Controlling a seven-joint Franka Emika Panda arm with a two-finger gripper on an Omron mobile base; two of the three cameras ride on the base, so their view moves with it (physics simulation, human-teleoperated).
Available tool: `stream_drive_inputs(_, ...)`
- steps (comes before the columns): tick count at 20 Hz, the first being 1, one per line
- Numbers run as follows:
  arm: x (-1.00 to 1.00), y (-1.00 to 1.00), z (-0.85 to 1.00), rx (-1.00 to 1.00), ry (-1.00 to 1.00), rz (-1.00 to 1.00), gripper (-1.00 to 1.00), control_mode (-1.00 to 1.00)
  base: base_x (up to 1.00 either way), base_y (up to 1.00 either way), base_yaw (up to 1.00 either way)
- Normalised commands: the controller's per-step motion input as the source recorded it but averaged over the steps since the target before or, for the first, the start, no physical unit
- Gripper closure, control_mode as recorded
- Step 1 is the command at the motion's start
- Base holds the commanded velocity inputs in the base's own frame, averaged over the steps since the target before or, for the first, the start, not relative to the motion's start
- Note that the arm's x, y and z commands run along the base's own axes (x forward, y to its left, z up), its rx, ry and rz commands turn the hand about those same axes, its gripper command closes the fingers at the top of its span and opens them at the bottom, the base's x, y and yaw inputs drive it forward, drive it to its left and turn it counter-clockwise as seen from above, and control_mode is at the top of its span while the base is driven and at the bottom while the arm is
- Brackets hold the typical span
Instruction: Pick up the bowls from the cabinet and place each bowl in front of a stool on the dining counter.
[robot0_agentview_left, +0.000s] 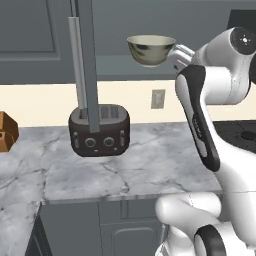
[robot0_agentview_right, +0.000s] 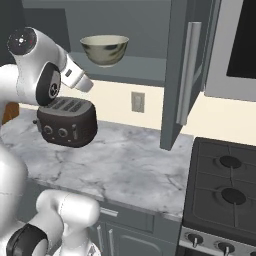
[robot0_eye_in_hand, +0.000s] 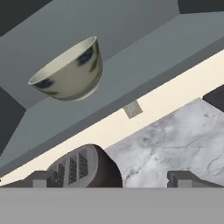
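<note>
A deep cream bowl (robot0_agentview_left: 151, 50) (robot0_agentview_right: 105, 50) (robot0_eye_in_hand: 70, 72) with olive-grey mottling stands upright on the grey shelf (robot0_agentview_left: 115, 65) (robot0_agentview_right: 137, 66) of the dark wall cabinet, whose door (robot0_agentview_left: 87, 60) (robot0_agentview_right: 182, 75) hangs open. My gripper (robot0_eye_in_hand: 111, 180) is open with nothing between its fingers. It sits a little below the shelf and short of the bowl, tilted downward. The white hand (robot0_agentview_left: 179, 54) (robot0_agentview_right: 80, 79) reaches in beside the bowl without touching it. The dining counter and the stools are out of view.
A dark toaster (robot0_agentview_left: 100, 131) (robot0_agentview_right: 66, 122) (robot0_eye_in_hand: 85, 168) stands on the marble worktop (robot0_agentview_left: 150, 170) (robot0_agentview_right: 130, 170) under the cabinet. A wall outlet (robot0_agentview_left: 158, 98) (robot0_agentview_right: 138, 102) is behind it. A black stove (robot0_agentview_right: 225, 185) lies to the right and a brown wooden object (robot0_agentview_left: 6, 131) at far left.
</note>
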Motion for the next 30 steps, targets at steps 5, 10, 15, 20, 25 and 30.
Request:
stream_drive_inputs(5,0.28,0.0,0.3,0.0,-0.01,0.0,-1.0,-1.0,0.0,0.0,0.0)
stream_drive_inputs(10,0.22,0.0,0.22,0.0,-0.09,0.0,-1.0,-1.0,0.0,0.0,0.0)
stream_drive_inputs(15,0.18,0.03,0.12,0.02,-0.02,0.01,-1.0,-1.0,0.0,0.0,0.0)
stream_drive_inputs(20,0.36,0.04,0.0,0.03,0.0,0.01,-1.0,-1.0,0.0,0.0,0.0)
stream_drive_inputs(25,0.54,0.0,0.0,0.02,0.0,0.0,-1.0,-1.0,0.0,0.0,0.0)
stream_drive_inputs(30,0.62,0.0,0.0,0.03,0.05,0.0,-1.0,-1.0,0.0,0.0,0.0)
